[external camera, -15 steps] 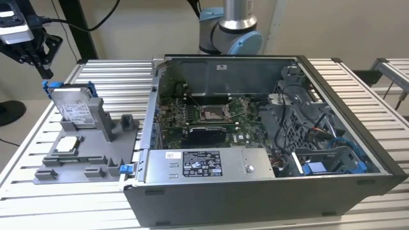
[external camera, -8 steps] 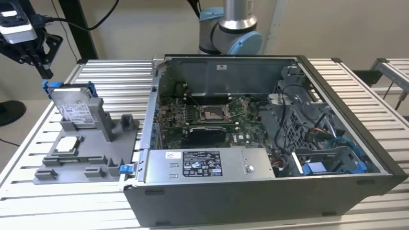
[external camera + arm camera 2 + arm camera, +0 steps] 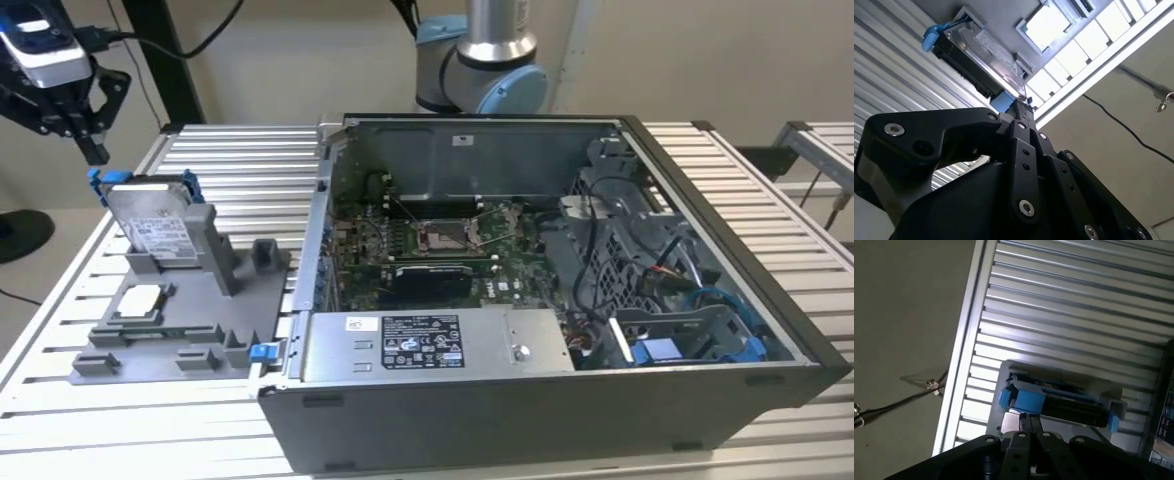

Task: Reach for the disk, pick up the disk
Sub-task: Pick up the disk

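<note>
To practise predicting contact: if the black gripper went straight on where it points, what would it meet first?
Probably the blue plastic bracket of the silver-grey metal disk; depth is unclear.

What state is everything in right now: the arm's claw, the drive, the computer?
disk: upright in the grey stand, not gripped.
gripper: shut, empty, just above the disk.
chip: lying flat on the stand.
computer case: open, side panel off.
</note>
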You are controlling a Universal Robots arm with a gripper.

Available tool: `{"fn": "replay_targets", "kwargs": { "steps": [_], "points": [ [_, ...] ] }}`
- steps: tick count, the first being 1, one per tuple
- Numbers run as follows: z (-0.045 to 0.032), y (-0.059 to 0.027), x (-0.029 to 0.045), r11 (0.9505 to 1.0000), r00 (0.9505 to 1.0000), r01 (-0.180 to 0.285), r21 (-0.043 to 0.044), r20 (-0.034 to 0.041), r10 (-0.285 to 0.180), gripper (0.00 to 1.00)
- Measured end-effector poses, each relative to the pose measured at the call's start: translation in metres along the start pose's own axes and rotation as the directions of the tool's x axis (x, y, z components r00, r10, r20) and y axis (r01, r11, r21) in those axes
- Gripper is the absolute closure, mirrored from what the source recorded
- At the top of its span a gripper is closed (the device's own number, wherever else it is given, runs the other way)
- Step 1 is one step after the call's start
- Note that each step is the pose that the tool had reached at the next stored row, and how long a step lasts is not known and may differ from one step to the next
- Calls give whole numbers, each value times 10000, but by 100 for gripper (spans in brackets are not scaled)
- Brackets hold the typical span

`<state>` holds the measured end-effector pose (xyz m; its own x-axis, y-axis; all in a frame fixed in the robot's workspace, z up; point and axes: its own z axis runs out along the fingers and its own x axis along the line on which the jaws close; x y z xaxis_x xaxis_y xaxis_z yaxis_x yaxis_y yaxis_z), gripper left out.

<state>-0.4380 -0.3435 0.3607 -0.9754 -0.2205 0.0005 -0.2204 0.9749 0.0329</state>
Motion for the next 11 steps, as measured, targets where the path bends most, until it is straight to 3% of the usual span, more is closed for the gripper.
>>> {"fn": "replay_targets", "kwargs": {
  "steps": [5, 11],
  "points": [
    [0, 0, 0, 9966, 9966, 824, -1, -27, -824, 100],
    [0, 0, 0, 9841, 9841, 1778, -4, -58, -1778, 100]
  ]
}}
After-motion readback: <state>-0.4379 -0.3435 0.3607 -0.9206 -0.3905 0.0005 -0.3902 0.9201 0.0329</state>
